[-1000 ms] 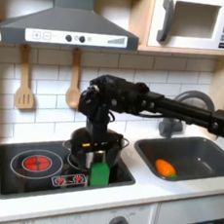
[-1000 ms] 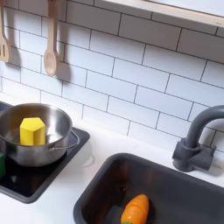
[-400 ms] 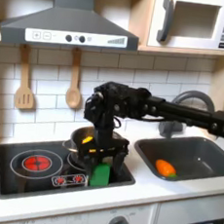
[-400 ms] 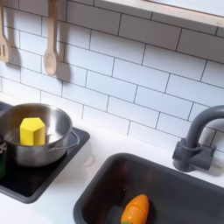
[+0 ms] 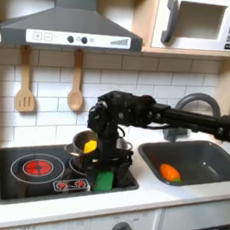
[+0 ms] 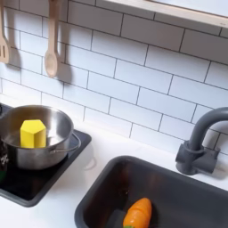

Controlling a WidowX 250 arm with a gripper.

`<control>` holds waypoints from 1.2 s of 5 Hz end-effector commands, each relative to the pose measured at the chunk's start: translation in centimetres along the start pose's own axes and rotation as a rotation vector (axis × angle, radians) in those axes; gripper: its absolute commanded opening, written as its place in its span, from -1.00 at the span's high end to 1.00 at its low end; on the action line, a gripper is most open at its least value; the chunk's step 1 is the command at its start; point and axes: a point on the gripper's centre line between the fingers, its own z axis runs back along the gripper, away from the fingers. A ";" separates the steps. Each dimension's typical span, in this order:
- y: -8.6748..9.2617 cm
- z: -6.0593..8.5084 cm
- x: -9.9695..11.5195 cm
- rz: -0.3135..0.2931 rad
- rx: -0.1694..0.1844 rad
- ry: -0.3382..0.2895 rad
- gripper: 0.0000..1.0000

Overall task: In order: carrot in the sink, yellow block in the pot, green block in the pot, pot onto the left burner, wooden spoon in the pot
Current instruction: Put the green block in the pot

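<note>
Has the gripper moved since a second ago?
Yes. In the first exterior view the gripper shifted toward the sink, uncovering the yellow block in the pot.

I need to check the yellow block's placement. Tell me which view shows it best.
The second exterior view shows it best: the yellow block sits large and unobstructed inside the pot. In the first exterior view the yellow block is only a small yellow patch, partly hidden by the arm just above and beside it.
</note>
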 end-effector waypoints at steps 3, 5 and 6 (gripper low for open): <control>0.7 -0.8 0.6 0.020 0.033 -0.052 1.00; 2.6 1.9 -0.6 0.229 0.057 -0.110 1.00; 3.3 4.5 -0.5 0.288 0.101 -0.171 1.00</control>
